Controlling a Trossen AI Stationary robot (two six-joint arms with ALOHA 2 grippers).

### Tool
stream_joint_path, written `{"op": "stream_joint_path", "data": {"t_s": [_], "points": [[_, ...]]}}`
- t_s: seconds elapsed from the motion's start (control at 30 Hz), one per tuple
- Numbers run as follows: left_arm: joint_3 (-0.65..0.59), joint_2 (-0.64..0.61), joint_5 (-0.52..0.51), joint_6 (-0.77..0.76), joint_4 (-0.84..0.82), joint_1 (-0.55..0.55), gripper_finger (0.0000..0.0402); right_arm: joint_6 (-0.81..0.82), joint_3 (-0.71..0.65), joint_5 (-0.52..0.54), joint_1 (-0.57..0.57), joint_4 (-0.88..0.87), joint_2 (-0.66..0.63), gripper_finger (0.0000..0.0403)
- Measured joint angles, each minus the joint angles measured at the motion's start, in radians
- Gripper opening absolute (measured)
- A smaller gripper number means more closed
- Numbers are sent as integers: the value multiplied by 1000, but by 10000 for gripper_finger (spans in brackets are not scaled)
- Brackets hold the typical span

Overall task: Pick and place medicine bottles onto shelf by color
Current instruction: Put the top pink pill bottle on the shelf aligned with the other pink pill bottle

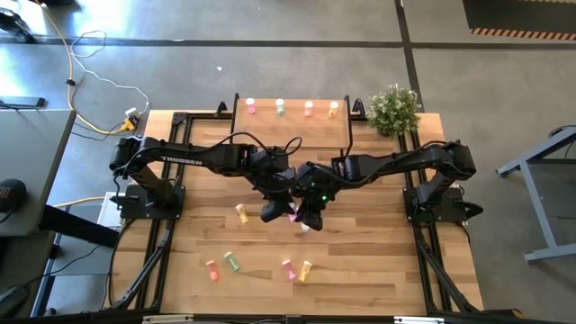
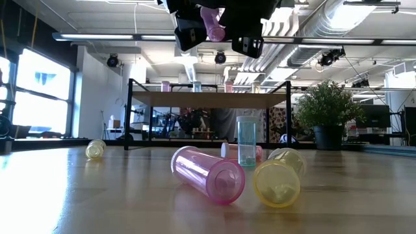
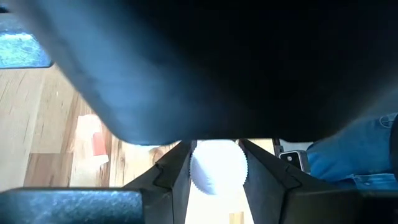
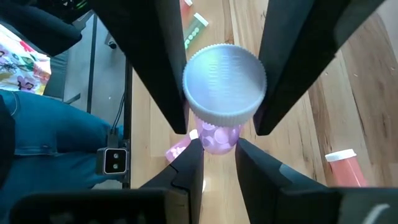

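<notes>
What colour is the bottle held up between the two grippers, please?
Pink, with a pale ribbed cap; the pink bottle shows best in the right wrist view.

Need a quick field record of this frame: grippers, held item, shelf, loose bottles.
left gripper: mid-table, shut on pink bottle
right gripper: meeting the left, shut on the same pink bottle's body
pink bottle: held above the table between both grippers
shelf: four bottles in a row along the back
loose bottles: several on the table, one light-teal bottle upright
</notes>
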Motion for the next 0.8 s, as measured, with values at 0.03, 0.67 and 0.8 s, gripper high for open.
{"op": "stream_joint_path", "data": {"t_s": [0.03,0.67,0.8], "points": [[0,0,0,0,0,0,112,1,0,0,0,0,0,79],[0,-2,-13,45,-60,6,113,70,-1,20,0,-2,0,79],[0,-2,-16,45,-60,6,113,65,-1,20,0,-2,0,79]]}}
